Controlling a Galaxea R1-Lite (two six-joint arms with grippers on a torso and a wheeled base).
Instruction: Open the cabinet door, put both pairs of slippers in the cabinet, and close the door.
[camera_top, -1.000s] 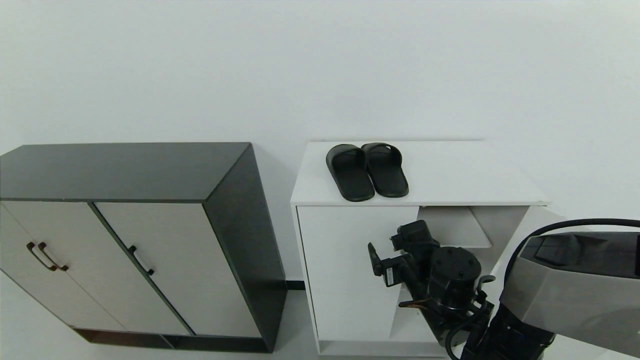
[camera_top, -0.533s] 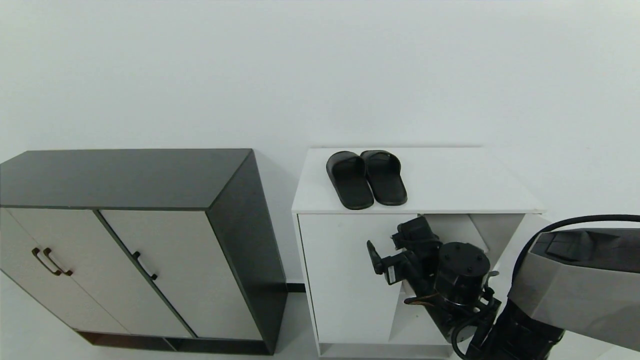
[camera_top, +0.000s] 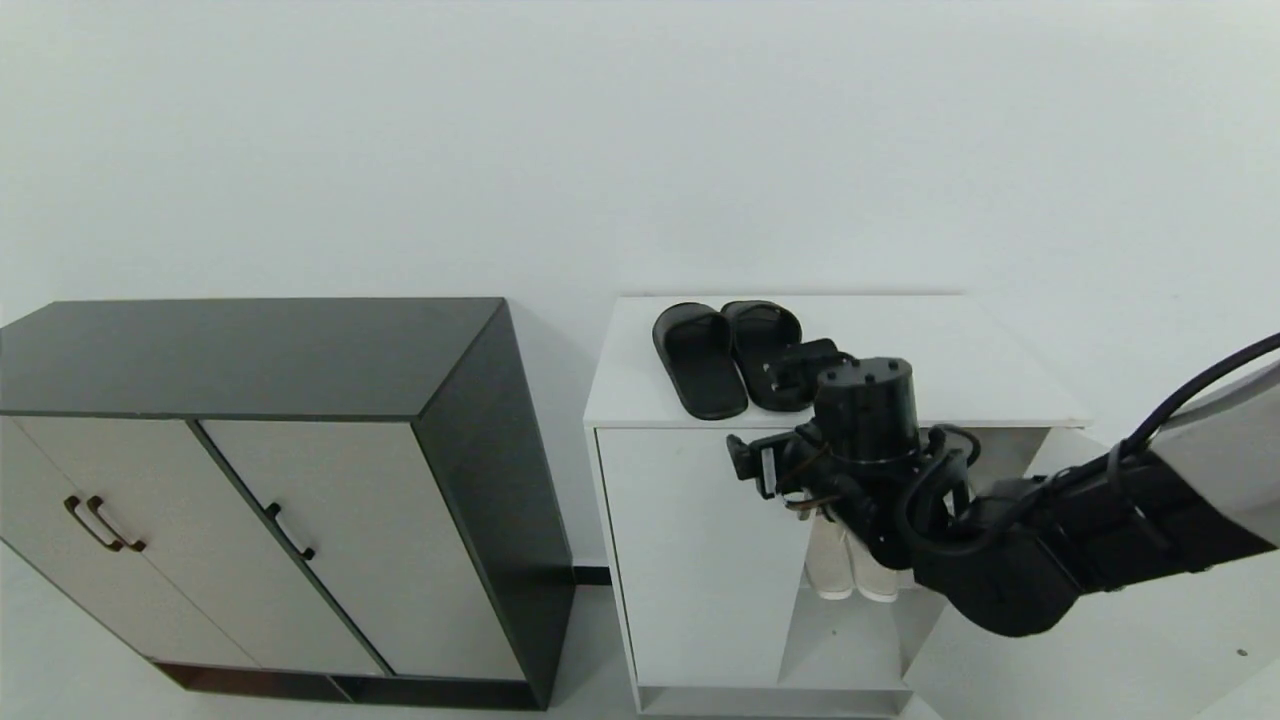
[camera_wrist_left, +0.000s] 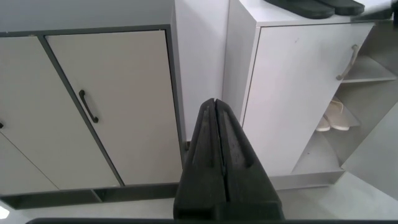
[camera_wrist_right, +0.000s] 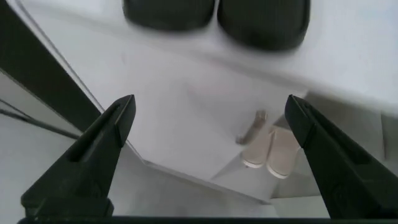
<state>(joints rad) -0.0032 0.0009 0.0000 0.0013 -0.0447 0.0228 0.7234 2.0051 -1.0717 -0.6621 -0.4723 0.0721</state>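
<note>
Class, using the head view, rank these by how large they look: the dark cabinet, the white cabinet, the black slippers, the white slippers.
1. dark cabinet
2. white cabinet
3. black slippers
4. white slippers; they are partly hidden, so ranking them below the black pair is less sure.

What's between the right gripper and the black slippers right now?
Nothing but a bare strip of the white cabinet top, seen in the right wrist view: the open right gripper faces the black slippers with no object in between.

End effector (camera_wrist_right: 209, 104) spread, black slippers (camera_wrist_right: 264, 22), white slippers (camera_wrist_right: 272, 152)
</note>
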